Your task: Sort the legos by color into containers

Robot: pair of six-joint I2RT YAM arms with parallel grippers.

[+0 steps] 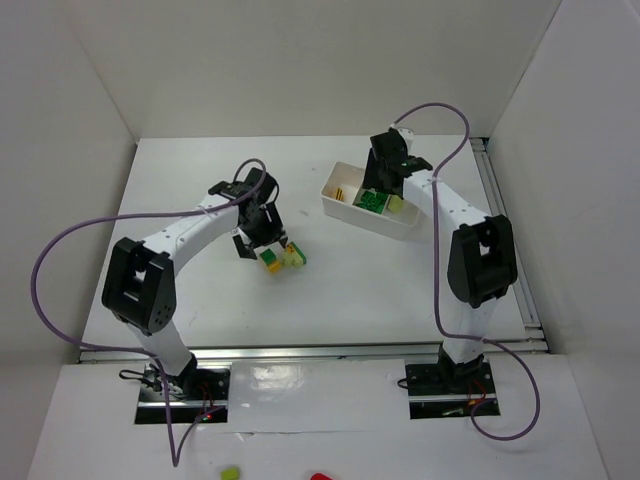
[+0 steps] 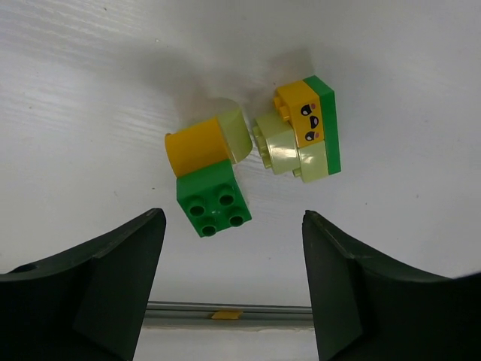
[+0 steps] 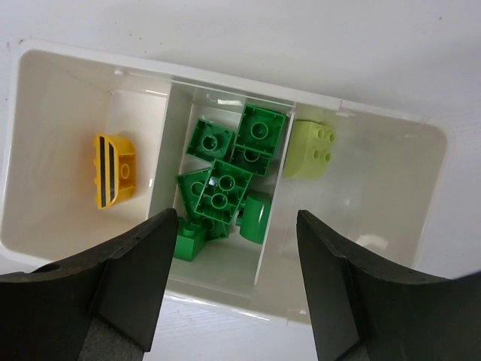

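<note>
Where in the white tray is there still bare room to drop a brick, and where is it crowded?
Most room: the right compartment of the tray, bare except one corner, where a pale yellow-green brick sits. The left compartment is bare around its single orange-yellow brick. The middle one is crowded with green bricks.

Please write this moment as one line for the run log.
left jaws open near green 2x2 brick on table | right jaws open over white tray | green bricks in middle compartment
</note>
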